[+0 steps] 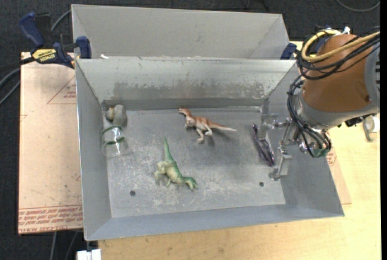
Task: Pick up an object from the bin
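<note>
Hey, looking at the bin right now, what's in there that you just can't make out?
1. Dark purple thing at the right of the bin, camera view: too thin and dark to name. Whether the end effector touches it is unclear.
2. Clear thing and tan lump by the left wall: too small to identify.
3. Bin's right wall: partly hidden by the arm's orange cover and cables.

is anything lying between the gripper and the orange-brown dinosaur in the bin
Yes. A dark purple thing lies close beside the gripper, on the side facing the orange-brown dinosaur, roughly on the line between them.
</note>
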Robot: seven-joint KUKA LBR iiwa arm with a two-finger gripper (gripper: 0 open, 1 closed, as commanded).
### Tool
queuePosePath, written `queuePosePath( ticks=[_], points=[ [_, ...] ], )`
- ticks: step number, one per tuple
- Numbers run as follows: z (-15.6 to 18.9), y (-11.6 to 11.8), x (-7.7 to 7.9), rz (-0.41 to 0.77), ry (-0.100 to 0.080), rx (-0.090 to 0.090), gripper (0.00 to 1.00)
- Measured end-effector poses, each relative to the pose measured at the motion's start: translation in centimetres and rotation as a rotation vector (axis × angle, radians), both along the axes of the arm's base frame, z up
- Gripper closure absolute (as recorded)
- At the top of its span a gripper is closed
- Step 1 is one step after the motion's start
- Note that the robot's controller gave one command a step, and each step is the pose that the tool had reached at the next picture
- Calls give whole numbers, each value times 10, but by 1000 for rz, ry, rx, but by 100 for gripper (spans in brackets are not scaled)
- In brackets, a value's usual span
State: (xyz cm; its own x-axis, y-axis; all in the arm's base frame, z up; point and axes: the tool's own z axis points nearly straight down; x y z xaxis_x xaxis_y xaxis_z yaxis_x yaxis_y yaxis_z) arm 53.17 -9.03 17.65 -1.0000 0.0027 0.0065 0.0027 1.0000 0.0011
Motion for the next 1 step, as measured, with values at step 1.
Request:
queuePosePath(
  ticks=[1],
  points=[
    [4, 1, 2, 3, -8, -1, 0]
  ],
)
